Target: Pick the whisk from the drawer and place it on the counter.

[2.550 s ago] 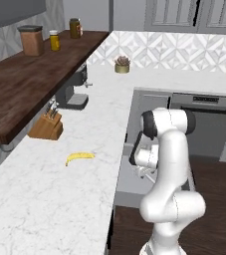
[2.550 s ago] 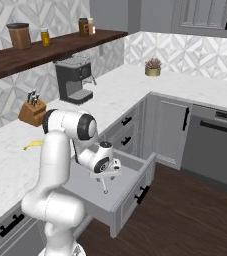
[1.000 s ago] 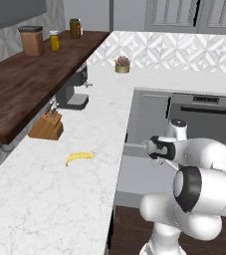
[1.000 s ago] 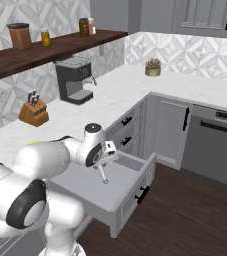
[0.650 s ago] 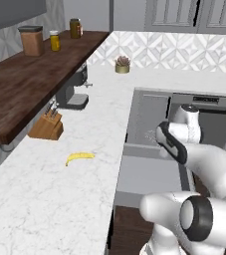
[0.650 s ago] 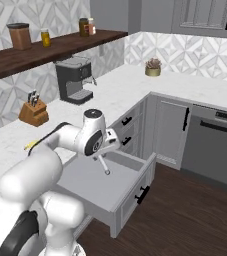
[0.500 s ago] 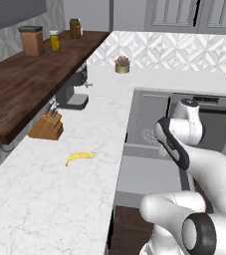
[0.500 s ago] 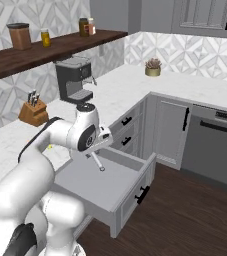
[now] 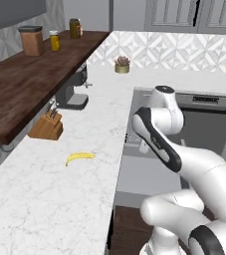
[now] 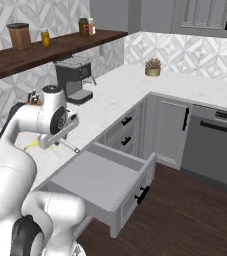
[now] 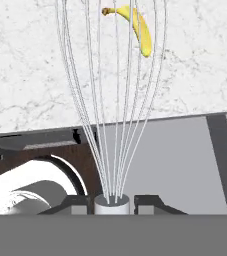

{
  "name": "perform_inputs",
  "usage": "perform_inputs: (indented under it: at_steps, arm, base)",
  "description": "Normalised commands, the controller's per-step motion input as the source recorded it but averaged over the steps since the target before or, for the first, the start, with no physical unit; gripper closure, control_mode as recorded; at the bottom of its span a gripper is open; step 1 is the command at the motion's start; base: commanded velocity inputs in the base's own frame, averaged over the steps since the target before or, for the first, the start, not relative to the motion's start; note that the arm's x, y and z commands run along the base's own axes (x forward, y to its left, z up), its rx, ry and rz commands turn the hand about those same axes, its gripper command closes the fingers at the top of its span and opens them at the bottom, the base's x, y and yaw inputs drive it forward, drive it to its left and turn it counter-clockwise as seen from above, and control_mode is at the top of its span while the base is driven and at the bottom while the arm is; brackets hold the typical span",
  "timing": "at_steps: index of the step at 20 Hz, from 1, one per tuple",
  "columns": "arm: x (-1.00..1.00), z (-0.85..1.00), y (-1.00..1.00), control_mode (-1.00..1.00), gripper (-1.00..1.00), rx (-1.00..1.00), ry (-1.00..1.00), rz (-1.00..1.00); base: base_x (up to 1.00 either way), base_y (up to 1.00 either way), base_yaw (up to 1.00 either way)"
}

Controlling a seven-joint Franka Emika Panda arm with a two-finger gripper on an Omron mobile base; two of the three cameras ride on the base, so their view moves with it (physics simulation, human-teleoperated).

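My gripper [image 11: 115, 200] is clamped on the silver wire whisk [image 11: 112, 100], holding it over the white marble worktop [image 11: 35, 75] edge, open grey drawer [image 10: 102, 175] below.

Grey cabinets [image 10: 167, 130] with dark bar handles run along two walls above a dark wood floor [image 10: 185, 215]. The wall tiles [image 9: 179, 50] are pale, with a raised diamond pattern. A dark brown wooden shelf [image 9: 30, 92] carries jars, and upper cabinets [image 10: 205, 17] hang above the corner. A dishwasher panel [image 10: 217, 147] sits among the lower cabinets. The light is even and soft.
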Motion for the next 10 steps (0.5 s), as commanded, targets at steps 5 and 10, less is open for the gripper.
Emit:
perform_inputs:
  at_steps: [5,10]
  arm:
    - [-0.5,-0.21,1.0,-1.0,1.0,0.0,0.0,0.32]
    - [-0.77,-0.47,1.0,-1.0,1.0,0.03,0.0,0.18]
  base:
    - [0.0,0.0,0.0]
    - [0.0,0.0,0.0]
